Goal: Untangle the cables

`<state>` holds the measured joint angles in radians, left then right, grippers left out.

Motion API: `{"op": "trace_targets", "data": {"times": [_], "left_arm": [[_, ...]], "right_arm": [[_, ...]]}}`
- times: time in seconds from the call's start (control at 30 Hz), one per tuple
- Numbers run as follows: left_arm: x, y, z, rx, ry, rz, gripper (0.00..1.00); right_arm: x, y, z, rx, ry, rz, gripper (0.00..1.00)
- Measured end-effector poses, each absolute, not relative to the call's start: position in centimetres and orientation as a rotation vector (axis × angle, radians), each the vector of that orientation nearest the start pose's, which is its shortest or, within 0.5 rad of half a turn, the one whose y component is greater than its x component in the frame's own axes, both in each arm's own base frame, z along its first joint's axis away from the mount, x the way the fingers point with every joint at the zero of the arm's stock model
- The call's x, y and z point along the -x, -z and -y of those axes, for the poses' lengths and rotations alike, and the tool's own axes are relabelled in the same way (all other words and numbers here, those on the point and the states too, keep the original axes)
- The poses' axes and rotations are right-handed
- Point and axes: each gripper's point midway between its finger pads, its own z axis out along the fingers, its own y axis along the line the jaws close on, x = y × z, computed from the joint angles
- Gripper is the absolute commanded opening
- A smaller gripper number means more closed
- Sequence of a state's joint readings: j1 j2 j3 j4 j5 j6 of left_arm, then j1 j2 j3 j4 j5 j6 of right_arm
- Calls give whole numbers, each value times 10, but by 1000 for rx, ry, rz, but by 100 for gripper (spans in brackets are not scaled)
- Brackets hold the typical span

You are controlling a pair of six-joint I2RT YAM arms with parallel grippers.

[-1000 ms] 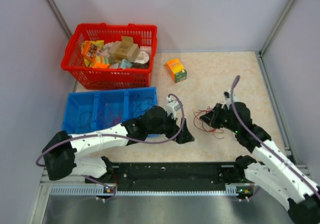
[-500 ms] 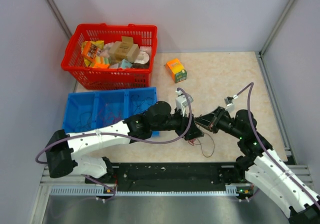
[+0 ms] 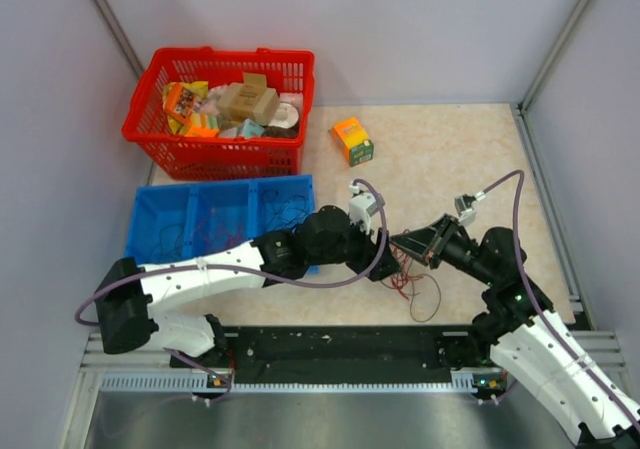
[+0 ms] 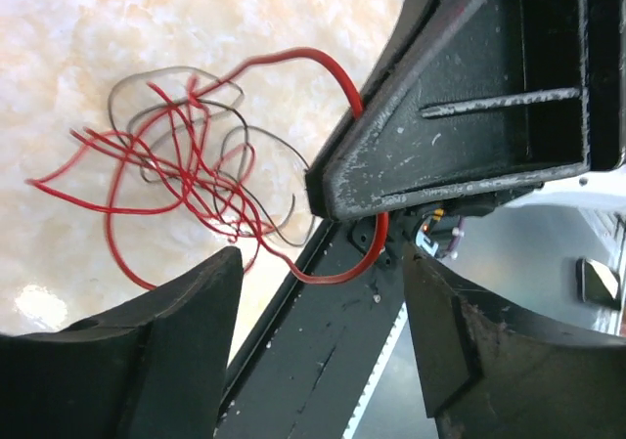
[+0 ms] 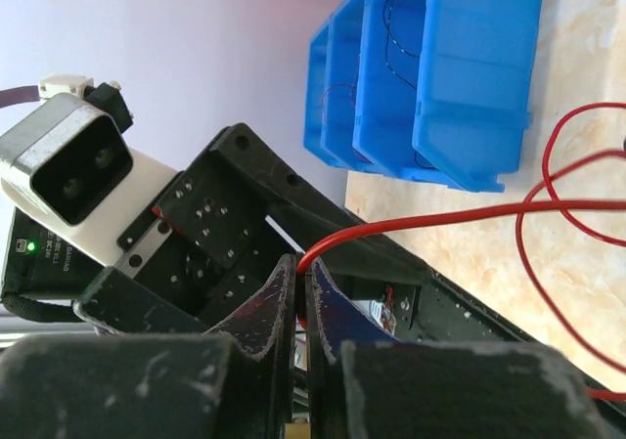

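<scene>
The cables are a small bunch of thin red and dark wires lying on the beige table between the two arms. In the left wrist view the bunch spreads out in loops. My right gripper is shut on one red wire, which runs from its fingertips out to the bunch. My left gripper is open and empty, right beside the right gripper's tip. Its fingers frame the red loop hanging from the right gripper's finger.
A blue three-part bin holding a few thin wires stands left of the arms and also shows in the right wrist view. A red basket of boxes stands at the back left. An orange box lies behind. A black rail runs along the near edge.
My right gripper has moved left and toward the near edge, dragging the wire bunch with it. My left gripper has moved right and now sits against the right gripper's tip.
</scene>
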<state>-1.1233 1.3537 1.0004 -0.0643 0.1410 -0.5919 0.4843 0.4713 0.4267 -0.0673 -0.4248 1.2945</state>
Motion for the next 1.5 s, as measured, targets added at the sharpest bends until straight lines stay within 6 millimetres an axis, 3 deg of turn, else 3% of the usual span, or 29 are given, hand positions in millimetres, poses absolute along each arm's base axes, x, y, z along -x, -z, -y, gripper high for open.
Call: {"op": "trace_targets", "data": {"times": [0.07,0.13,0.23,0.4,0.47,0.5,0.57,0.6,0.67,0.77,1.0,1.13,1.2,1.3,1.37,1.4,1.43,1.5], "left_arm": [[-143,-216,397,-649,1172,-2089,79],[-147,-221,394,-617,1161,-2070,73],[-151,-226,397,-599,1164,-2053,46],[-153,-226,421,-642,1194,-2070,1],[-149,-226,424,-660,1216,-2072,0],[-147,-226,424,-671,1213,-2069,0],[-150,-222,421,-676,1176,-2076,0],[-152,-220,418,-672,1155,-2079,0],[-156,-218,411,-660,1115,-2080,0],[-161,-228,398,-649,1060,-2053,0],[-165,-254,379,-621,1027,-1984,0],[-165,-252,377,-628,1017,-1993,0],[-164,-251,376,-632,1010,-2003,0],[-164,-255,375,-634,1007,-2005,0],[-164,-261,376,-633,1014,-1994,0],[-164,-265,375,-631,1019,-1988,0],[-163,-267,375,-632,1022,-1984,0],[-163,-275,374,-639,1020,-1975,0]], "right_arm": [[-167,-246,-212,-421,-1617,-1943,0],[-166,-246,-212,-418,-1620,-1945,0],[-165,-246,-212,-414,-1624,-1948,0],[-169,-252,-208,-426,-1583,-1936,0],[-171,-248,-205,-439,-1550,-1944,19],[-171,-246,-205,-434,-1538,-1953,41],[-170,-241,-201,-404,-1473,-1966,64],[-173,-236,-195,-387,-1402,-1976,73],[-182,-227,-181,-374,-1225,-2003,75],[-192,-210,-162,-335,-1003,-2055,76],[-191,-158,-139,-264,-777,-2136,76],[-182,-117,-158,-124,-843,-2232,76],[-181,-113,-170,-65,-895,-2244,77],[-186,-123,-192,17,-995,-2187,75],[-193,-129,-205,45,-1056,-2150,67],[-197,-132,-211,52,-1083,-2136,59],[-201,-132,-215,54,-1099,-2129,49],[-208,-121,-222,17,-1102,-2169,19]]}}
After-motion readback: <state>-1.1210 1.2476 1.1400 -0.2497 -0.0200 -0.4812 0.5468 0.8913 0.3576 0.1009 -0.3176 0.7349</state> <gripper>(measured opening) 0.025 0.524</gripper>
